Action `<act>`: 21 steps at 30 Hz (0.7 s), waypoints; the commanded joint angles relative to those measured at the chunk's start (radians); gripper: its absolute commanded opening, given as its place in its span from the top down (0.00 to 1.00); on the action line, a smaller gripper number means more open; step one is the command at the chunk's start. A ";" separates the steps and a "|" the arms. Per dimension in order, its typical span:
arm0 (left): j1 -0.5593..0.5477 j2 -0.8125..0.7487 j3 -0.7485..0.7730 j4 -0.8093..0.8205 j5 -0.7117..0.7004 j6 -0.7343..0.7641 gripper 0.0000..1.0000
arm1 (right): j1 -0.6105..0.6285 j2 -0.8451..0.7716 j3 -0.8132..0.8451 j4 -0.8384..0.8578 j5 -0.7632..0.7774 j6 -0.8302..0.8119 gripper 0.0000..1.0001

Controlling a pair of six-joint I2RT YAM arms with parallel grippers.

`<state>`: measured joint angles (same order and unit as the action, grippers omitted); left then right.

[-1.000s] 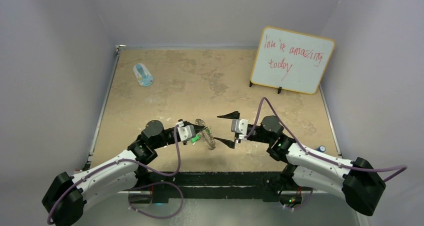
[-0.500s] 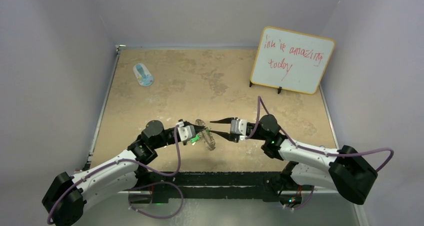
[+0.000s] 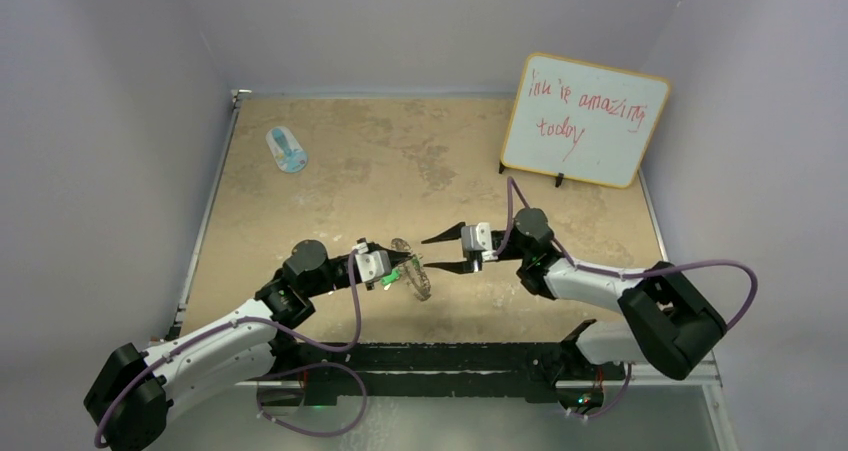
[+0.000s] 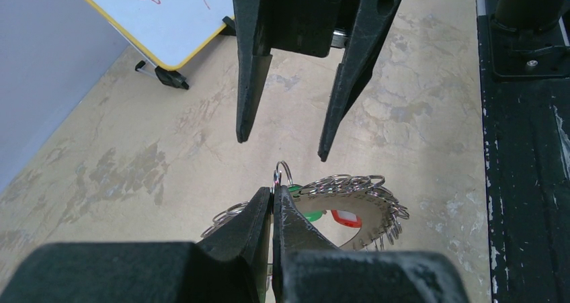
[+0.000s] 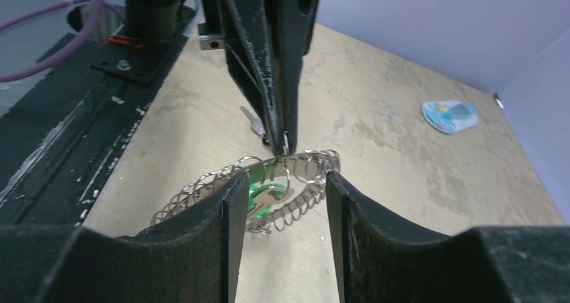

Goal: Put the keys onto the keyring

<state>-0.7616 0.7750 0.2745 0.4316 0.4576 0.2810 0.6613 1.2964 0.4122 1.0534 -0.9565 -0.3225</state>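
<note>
Left claw (image 4: 272, 197) pinches the keyring (image 4: 366, 203) by one wire loop (image 4: 283, 174), right claw (image 4: 281, 147) half-open facing it: best centre that loop between its fingers before squeezing.

Silver keyring (image 4: 371, 206), green tag (image 4: 310, 215), red tag (image 4: 346, 219)

At the near edge of the table (image 3: 380, 161), the left arm (image 3: 220, 341) and right arm (image 3: 590, 283) show white shells between bulky black joints, a purple cable (image 3: 354, 311) looping along each. Silver-grey wrist blocks (image 3: 372, 263) carry the left gripper (image 3: 405, 264) and right gripper (image 3: 424, 254), each with two long, tapering black fingers (image 4: 349, 68); the black base rail (image 3: 450, 359) bears small screws (image 4: 532, 64).
</note>
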 commanded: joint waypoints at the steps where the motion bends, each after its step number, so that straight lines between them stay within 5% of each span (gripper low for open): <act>1: -0.005 -0.013 0.007 0.054 0.019 0.018 1.00 | -0.003 0.048 0.064 0.064 -0.122 -0.003 0.52; 21: -0.005 -0.013 0.016 0.037 0.021 0.034 1.00 | -0.003 0.236 0.108 0.337 -0.143 0.197 0.71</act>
<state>-0.7616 0.7719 0.2745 0.4248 0.4591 0.2985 0.6601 1.5192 0.4835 1.3033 -1.0695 -0.1596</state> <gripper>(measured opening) 0.007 0.309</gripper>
